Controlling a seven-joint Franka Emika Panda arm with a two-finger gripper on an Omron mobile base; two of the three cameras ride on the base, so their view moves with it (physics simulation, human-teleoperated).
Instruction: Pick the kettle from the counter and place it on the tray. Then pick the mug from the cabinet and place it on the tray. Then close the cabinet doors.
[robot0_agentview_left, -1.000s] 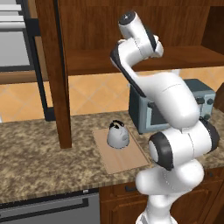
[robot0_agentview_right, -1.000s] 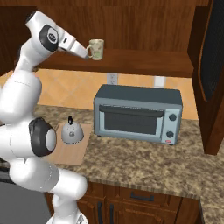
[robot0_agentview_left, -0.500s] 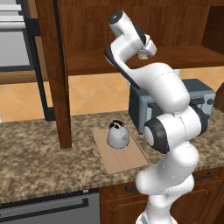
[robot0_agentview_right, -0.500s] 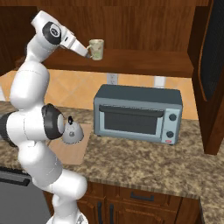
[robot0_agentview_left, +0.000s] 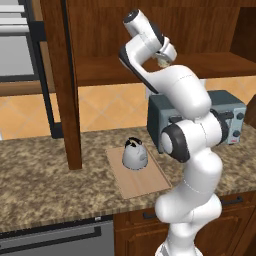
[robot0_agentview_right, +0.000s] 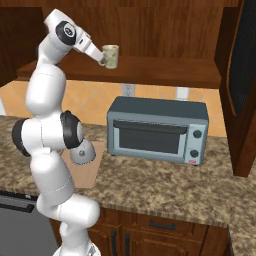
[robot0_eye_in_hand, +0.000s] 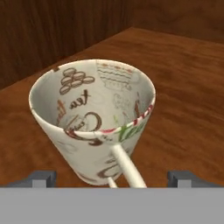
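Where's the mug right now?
The mug stands on the cabinet shelf, above the toaster oven's left end, just ahead of the open gripper.

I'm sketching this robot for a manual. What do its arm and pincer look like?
The arm is glossy white, built of rounded, bulging segments with dark grey to black discs at the joints. The pincer sits on a white hand; in the hand view its two small fingertips are dark grey and blocky. No cables are visible, but the dark disc at the wrist has a small white logo.
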